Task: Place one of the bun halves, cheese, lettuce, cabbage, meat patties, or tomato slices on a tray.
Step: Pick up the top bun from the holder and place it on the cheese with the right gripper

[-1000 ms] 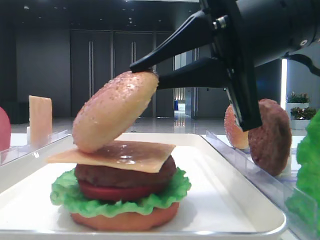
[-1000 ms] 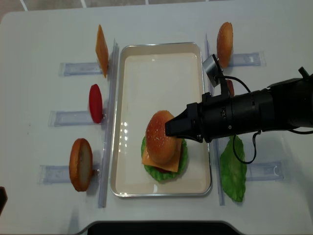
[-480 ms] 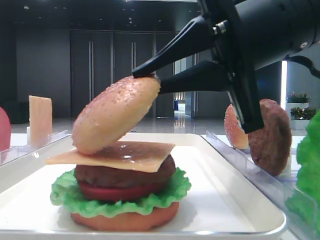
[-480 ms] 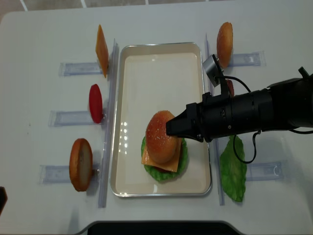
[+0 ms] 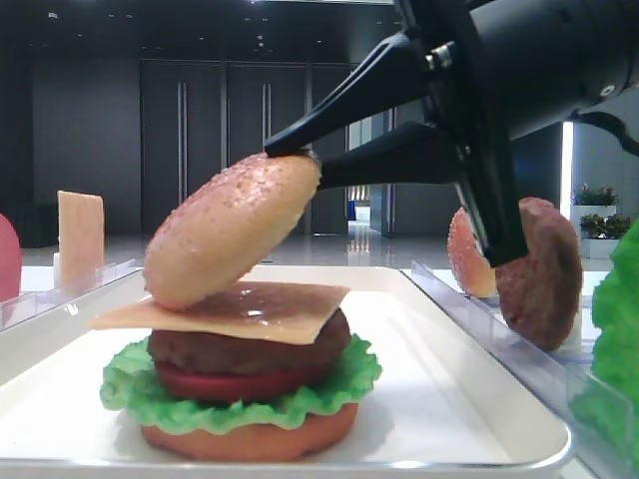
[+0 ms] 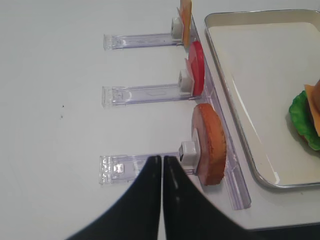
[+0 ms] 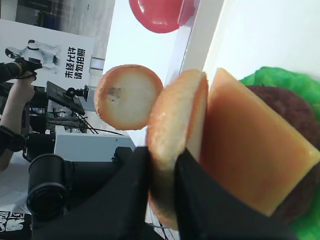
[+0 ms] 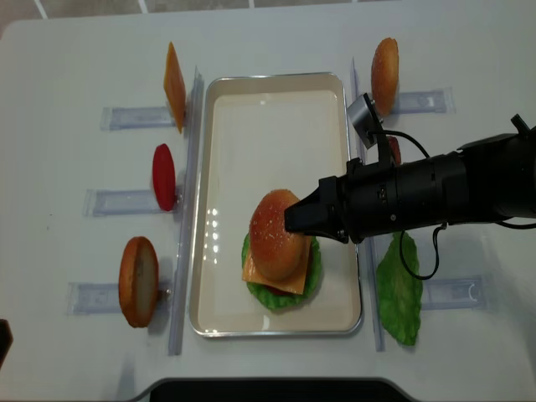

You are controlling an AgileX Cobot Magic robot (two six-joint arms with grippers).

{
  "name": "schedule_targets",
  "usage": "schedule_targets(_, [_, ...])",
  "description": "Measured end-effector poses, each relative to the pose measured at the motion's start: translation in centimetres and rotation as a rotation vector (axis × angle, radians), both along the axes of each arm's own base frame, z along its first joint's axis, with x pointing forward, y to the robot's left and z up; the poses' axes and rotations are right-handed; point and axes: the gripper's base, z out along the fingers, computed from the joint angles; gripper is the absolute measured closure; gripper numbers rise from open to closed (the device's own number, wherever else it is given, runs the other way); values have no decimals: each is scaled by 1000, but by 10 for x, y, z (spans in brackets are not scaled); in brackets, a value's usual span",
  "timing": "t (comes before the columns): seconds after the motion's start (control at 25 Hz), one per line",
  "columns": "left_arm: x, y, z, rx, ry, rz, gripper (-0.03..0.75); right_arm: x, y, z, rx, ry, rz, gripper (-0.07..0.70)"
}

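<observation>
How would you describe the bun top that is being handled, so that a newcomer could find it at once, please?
Start at the large white rectangular tray and find the stacked burger at its near end. Tilted on the yellow-orange cheese slice, pinched by the right gripper, is the orange sesame-speckled domed bun top. Unlike the orange bun halves in the side racks, it is on the burger.

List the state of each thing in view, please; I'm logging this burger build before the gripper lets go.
right gripper: shut on the bun top
bun top: tilted, lower edge on the cheese slice
cheese slice: flat on the meat patty
meat patty: stacked over tomato slice
lettuce leaf: spread over bottom bun
tray: holds the burger stack
left gripper: shut, empty
</observation>
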Motion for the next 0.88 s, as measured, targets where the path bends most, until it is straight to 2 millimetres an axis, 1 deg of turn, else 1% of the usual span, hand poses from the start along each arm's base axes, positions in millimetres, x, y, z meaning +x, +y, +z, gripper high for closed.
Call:
schedule_targets(0.48, [0, 0, 0, 0, 0, 0, 715, -1, 0, 0, -5, 7, 7, 517])
schedule_targets(0.56, [0, 0, 0, 0, 0, 0, 715, -1, 0, -1, -10, 6, 14, 493])
schedule_targets(0.8, [0, 0, 0, 0, 0, 0, 715, -2, -1, -2, -30, 1, 21, 377])
schedule_targets(0.88, [0, 0, 0, 0, 0, 0, 715, -2, -1, -3, -39, 1, 18, 358])
